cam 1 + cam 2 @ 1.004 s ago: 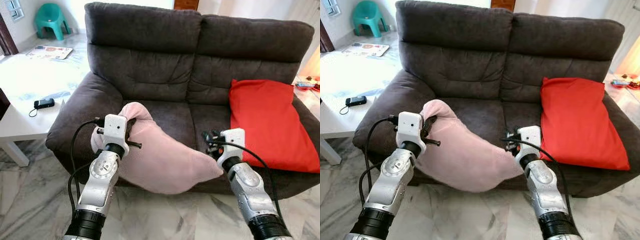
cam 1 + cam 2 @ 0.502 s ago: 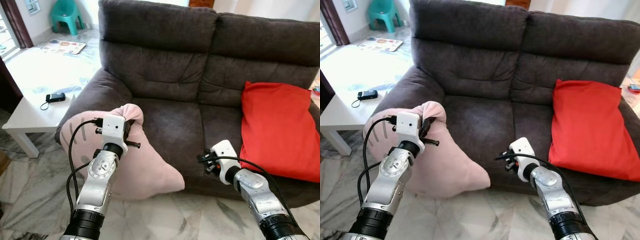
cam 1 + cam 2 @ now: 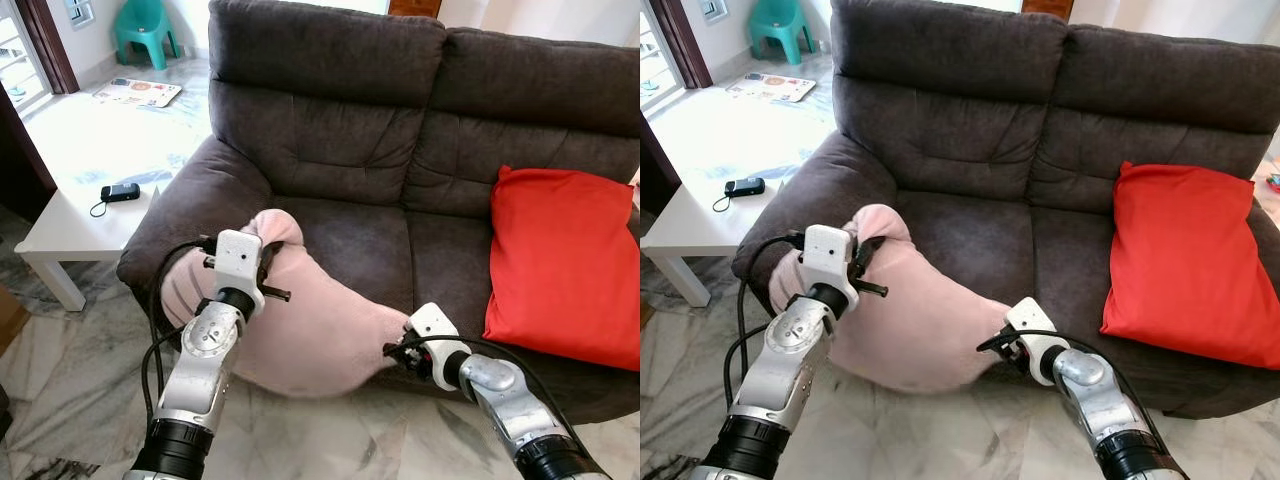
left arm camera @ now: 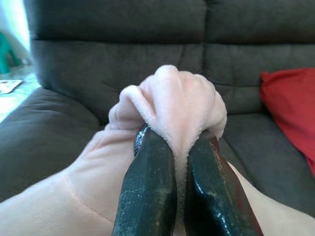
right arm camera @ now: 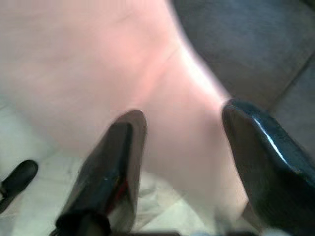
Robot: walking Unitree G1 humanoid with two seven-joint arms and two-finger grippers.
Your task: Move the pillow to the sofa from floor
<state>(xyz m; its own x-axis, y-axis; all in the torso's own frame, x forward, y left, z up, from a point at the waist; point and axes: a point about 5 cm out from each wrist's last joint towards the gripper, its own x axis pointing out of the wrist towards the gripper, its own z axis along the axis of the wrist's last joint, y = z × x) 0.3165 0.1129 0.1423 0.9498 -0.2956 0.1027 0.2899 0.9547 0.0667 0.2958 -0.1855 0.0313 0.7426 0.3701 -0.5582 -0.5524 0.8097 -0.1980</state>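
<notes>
Raised pillow point(image 3: 310, 325); left fingers point(image 4: 147, 191) pinch its corner.

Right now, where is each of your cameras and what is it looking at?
Left eye: head, looking down at the dark sofa; both silver arms show.
Right eye: same scene as the left eye, red pillow included.
Left wrist: along the left gripper, clamped on the pink pillow.
Right wrist: along the open right gripper, at that pillow's other corner.
All four share the pink pillow.
</notes>
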